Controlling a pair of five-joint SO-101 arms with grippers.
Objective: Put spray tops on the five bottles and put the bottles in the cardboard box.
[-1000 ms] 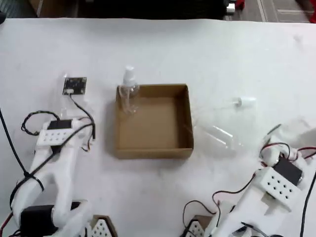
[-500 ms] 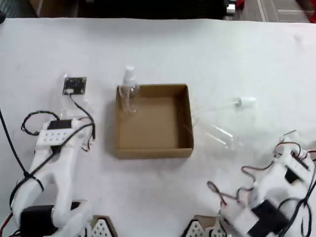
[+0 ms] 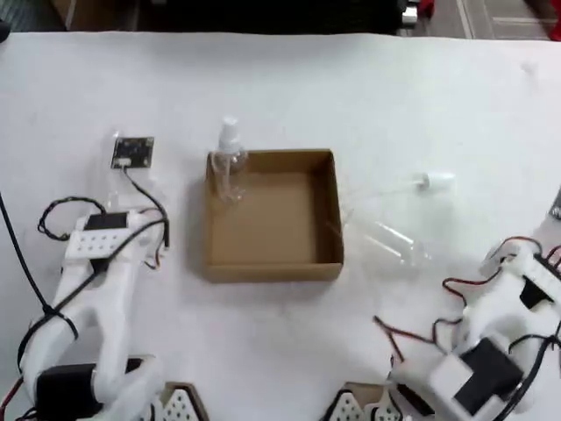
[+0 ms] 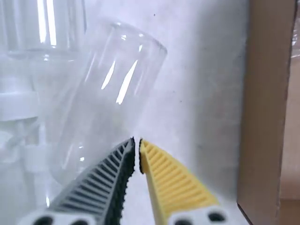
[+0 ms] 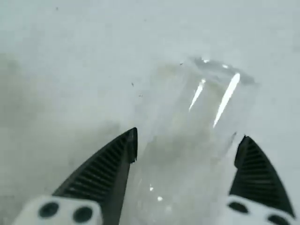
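The right gripper (image 5: 187,143) has its black fingers (image 5: 112,164) spread wide on either side of a clear bottle (image 5: 206,108) lying on the white table (image 3: 351,88); contact is hard to judge. The left gripper (image 4: 137,141) is pressed together and empty, just beside another bottle (image 4: 112,89) near the cardboard box (image 3: 273,263). A capped bottle (image 3: 230,162) stands at the box's far corner.

I read the cardboard box (image 3: 272,215) at the middle of the table (image 3: 394,88). A standing bottle (image 3: 230,162) is at its far left corner. A spray top (image 3: 429,181) and a lying bottle (image 3: 394,241) are to its right, apart.
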